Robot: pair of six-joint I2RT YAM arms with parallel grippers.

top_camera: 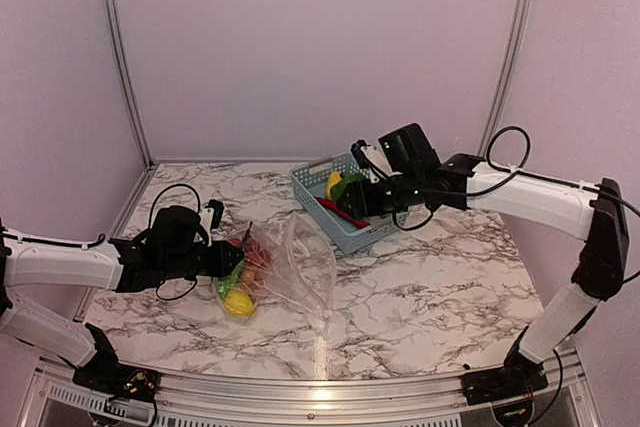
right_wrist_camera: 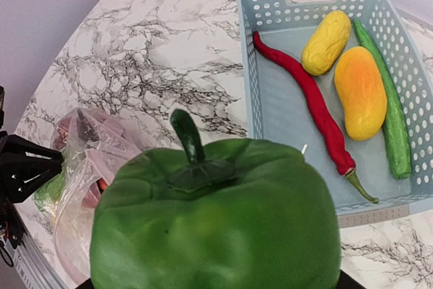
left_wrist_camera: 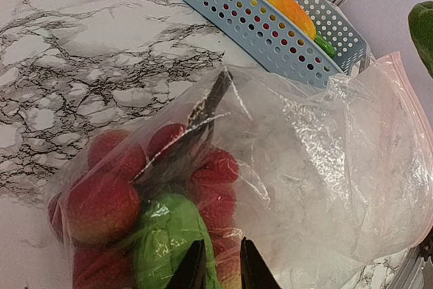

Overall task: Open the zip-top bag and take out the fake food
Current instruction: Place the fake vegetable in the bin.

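Pink walls close in a marble table (top_camera: 430, 287). On its left part lies the bag (top_camera: 295, 272), clear and crinkly, with its zip edge on the side away from the left gripper (left_wrist_camera: 218, 265). The food (left_wrist_camera: 101, 208) inside, red fruits and a green piece, is bunched at the end next to this gripper. Its fingers are almost pressed together and pinch the film there. The right gripper (top_camera: 360, 199) hangs over the near edge of the basket (top_camera: 335, 217) and clamps a green pepper (right_wrist_camera: 216, 221), which hides its fingers in the wrist view.

The film looks thin, soft and slippery, so it will probably sag and fold when it is lifted. The toys seem light, hard and smooth, and may roll. A good hold would be the stiffer zip rim.

Loose film lies over the fruits and blocks a direct reach. The basket, with a chili (right_wrist_camera: 304, 106) and a cucumber (right_wrist_camera: 389, 106) in it, stands near the bag.
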